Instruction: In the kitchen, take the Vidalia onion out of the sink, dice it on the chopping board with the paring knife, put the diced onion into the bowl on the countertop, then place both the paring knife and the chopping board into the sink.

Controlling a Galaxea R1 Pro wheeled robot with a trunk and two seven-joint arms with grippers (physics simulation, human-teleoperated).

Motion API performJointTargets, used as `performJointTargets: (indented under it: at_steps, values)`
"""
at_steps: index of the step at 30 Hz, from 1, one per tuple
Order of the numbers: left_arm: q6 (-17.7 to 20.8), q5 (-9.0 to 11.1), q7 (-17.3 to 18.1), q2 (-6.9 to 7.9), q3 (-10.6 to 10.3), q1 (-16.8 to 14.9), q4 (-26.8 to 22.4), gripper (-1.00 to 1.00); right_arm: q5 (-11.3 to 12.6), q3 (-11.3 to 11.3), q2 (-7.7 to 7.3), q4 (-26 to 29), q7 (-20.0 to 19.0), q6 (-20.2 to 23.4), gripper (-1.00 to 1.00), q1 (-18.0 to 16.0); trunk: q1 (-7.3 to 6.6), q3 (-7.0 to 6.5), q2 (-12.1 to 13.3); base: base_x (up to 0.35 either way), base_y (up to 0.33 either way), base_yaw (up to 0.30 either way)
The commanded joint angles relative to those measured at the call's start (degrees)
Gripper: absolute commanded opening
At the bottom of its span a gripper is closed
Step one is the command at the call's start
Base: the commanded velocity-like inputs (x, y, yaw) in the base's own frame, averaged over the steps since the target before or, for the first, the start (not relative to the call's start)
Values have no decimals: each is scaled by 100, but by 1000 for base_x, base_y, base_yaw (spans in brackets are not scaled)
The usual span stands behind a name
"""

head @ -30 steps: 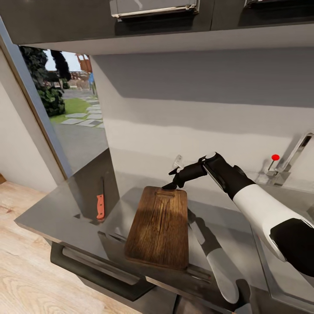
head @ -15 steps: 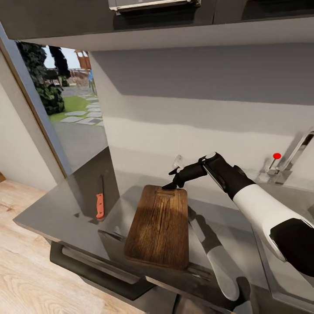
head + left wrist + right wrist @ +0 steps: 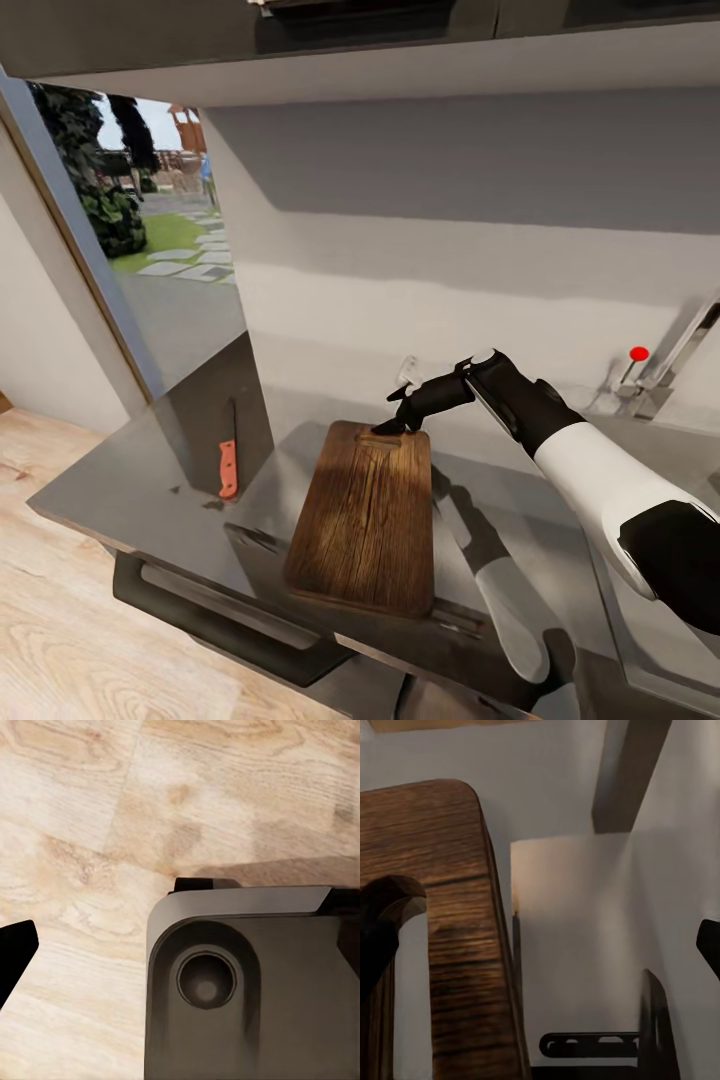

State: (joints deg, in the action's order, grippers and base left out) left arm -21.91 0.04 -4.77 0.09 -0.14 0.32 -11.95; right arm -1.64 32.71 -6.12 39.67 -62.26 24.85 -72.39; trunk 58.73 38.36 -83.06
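Note:
The brown wooden chopping board (image 3: 365, 515) lies lengthwise on the grey countertop (image 3: 130, 490), its handle slot at the far end. My right gripper (image 3: 397, 415) hovers at that far end, open. In the right wrist view one finger (image 3: 382, 922) sits over the board (image 3: 450, 945) and the other stands off past its edge, so the right gripper (image 3: 544, 937) straddles the board's rim. The paring knife (image 3: 229, 465), red handle and dark blade, lies on the counter left of the board. The sink's rim (image 3: 612, 620) and faucet (image 3: 675, 360) are at the right. The onion and bowl are out of view.
A pale wall rises close behind the counter, with dark upper cabinets (image 3: 370, 30) overhead. A doorway at the left opens onto a garden (image 3: 160, 240). The left wrist view looks down on the wooden floor (image 3: 112, 810) and the robot's dark base (image 3: 240, 990), with the left gripper's (image 3: 180, 945) fingers wide apart.
The head view has shifted slightly, so the scene sits a little higher. The right gripper stays at the board's far end; board and knife have not moved.

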Motion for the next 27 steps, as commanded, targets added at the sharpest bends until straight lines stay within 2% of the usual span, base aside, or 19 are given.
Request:
performJointTargets:
  at_steps: [1, 17, 27]
  values:
    - [-7, -6, -16, 0, -4, 3, -9, 100, -12, 8, -3, 12, -17, 43, 100, -3, 0, 10, -2, 0, 0, 0]
    - [-7, -9, -16, 0, -4, 3, -9, 100, -12, 8, -3, 13, -17, 46, 100, -3, 0, 103, -2, 0, 0, 0]
    - [-7, -10, -16, 2, -4, 3, -9, 100, -6, 8, -9, 7, -14, 46, 100, -3, 0, 114, -2, 0, 0, 0]
